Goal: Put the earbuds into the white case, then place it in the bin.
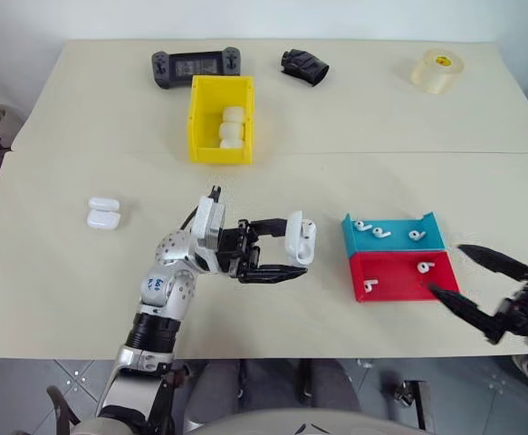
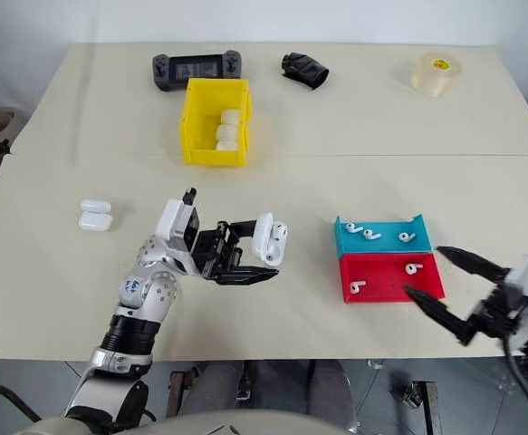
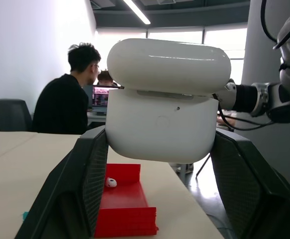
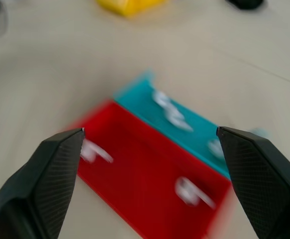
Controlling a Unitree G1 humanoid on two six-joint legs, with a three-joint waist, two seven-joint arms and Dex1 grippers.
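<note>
From the head camera, the left gripper (image 1: 277, 246) clamped the white case (image 1: 300, 237), lid ajar, just left of the red tray (image 1: 399, 281). The right gripper (image 1: 463, 279) stood wide apart and empty at that tray's right edge. The bin (image 1: 219, 119) sat well behind, holding 3 cases. In the left wrist view, the case (image 3: 164, 102) sat between both fingers (image 3: 77, 194). In the right wrist view, spread fingers (image 4: 45, 181) framed the tray (image 4: 149, 174) and 2 earbuds (image 4: 189, 191).

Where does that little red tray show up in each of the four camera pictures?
Left eye: red tray, lower right, against the teal tray.
Right eye: lower right.
Left wrist: below the held white case.
Right wrist: centre.
Shared landmark: teal tray.
</note>
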